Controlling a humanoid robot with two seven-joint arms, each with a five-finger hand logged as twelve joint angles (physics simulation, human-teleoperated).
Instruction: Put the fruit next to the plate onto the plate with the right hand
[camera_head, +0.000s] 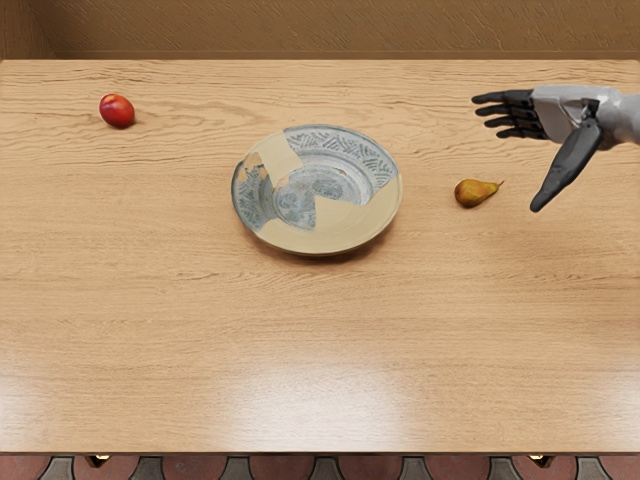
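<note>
Fingers (505, 112) of our right hand (552, 118) spread wide, hold nothing; thumb hangs down. Hand floats by right edge of worktop (320, 350), fingers aimed left. Pear (474, 193) lies between plate (330, 240) and right edge, left of fingers, more toward near edge. Pear's long way runs left-right, stem toward right edge.
</note>
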